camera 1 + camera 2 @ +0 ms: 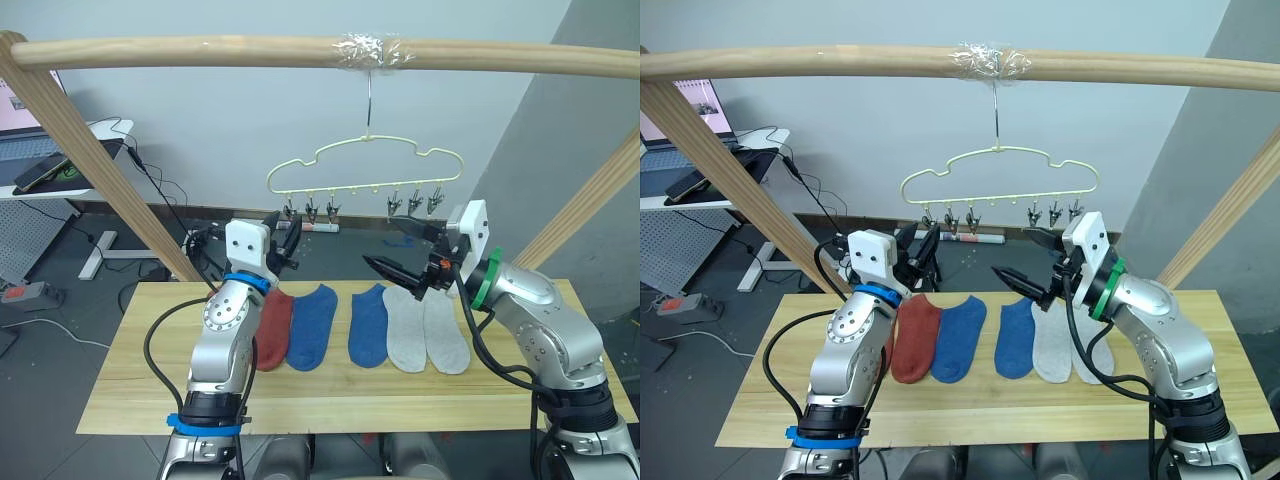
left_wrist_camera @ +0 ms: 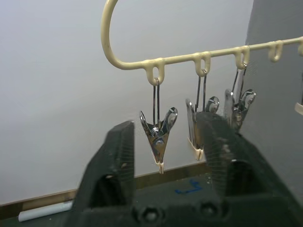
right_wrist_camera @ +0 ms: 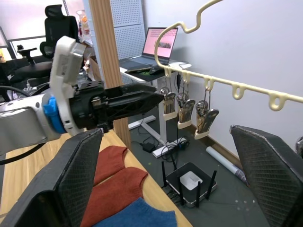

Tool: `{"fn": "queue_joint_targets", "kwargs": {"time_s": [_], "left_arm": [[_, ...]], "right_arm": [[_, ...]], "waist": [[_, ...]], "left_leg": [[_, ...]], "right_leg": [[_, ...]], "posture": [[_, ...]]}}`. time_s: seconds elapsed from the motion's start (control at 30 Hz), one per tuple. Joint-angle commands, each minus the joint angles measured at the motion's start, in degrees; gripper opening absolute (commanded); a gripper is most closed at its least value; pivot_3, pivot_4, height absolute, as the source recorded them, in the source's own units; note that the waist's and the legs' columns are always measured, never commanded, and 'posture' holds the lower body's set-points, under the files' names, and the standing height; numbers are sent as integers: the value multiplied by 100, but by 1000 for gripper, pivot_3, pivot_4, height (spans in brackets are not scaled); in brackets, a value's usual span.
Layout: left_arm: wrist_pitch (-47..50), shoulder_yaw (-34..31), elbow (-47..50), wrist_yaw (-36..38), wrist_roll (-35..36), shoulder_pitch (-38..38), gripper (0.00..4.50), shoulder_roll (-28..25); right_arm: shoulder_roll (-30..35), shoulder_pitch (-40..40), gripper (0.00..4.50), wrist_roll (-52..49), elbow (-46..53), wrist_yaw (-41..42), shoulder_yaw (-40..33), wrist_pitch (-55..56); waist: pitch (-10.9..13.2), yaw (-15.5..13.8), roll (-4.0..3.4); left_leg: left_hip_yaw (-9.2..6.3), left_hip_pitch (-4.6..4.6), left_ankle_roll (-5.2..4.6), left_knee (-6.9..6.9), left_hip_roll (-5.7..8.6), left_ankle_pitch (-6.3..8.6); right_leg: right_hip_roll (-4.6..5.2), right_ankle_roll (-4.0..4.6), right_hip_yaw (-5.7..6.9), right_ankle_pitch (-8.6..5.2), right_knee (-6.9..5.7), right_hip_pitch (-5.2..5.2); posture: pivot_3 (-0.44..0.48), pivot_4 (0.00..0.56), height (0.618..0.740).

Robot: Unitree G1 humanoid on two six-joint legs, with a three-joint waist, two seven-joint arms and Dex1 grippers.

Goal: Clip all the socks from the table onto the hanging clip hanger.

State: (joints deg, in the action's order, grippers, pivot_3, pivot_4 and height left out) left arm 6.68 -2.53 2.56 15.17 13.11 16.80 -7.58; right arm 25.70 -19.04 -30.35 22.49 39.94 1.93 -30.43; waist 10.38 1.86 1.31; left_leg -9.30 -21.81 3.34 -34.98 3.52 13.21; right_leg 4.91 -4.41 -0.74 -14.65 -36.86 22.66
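The pale yellow-green clip hanger [image 1: 365,160] hangs by its hook from the pole, with three metal clips [image 1: 311,208] on its left and three on its right [image 1: 415,201], all empty. On the table [image 1: 130,400] lie two rust-red socks [image 1: 274,332], two blue socks [image 1: 313,326] [image 1: 368,322] and two light grey socks [image 1: 405,332] [image 1: 446,336] side by side. The right wrist view shows two red socks [image 3: 113,172]. My left gripper [image 1: 286,246] is raised, open and empty, just below the left clips [image 2: 159,135]. My right gripper [image 1: 402,252] is open and empty above the grey socks.
A round wooden pole frame [image 1: 200,50] spans the top, and its slanted legs [image 1: 110,165] [image 1: 590,200] flank the table. Behind on the left stands a desk with a laptop [image 3: 158,45]. A black box [image 3: 189,182] lies on the floor beyond the table.
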Motion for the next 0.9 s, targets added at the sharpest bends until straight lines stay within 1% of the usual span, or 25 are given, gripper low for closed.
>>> {"fn": "queue_joint_targets", "kwargs": {"time_s": [0.03, 0.6, 0.9], "left_arm": [[-182, -33, 40, -28, -86, 130, 2243, -23], [-525, -82, -423, -191, -223, 428, 2243, 68], [-656, -78, -631, -221, -240, 544, 2243, 72]], "right_arm": [[-30, -78, 4500, -99, 242, -7, -19, 24], [-124, -237, 4500, -313, 521, -55, -61, -214], [-62, -203, 4500, -404, 621, -107, -109, -313]], "waist": [[0, 1, 0], [0, 12, 0], [0, 35, 0]], "left_leg": [[0, 0, 0, 0, 0, 0], [0, 1, 0, -4, 0, -1], [1, 1, 1, -7, 0, -1]], "right_leg": [[0, 0, 0, 0, 0, 0], [-1, -2, 0, 1, -3, 0], [-2, 0, 0, 4, -5, 0]], "posture": [[-104, 170, 740], [-129, 157, 740], [-136, 152, 740]]}}
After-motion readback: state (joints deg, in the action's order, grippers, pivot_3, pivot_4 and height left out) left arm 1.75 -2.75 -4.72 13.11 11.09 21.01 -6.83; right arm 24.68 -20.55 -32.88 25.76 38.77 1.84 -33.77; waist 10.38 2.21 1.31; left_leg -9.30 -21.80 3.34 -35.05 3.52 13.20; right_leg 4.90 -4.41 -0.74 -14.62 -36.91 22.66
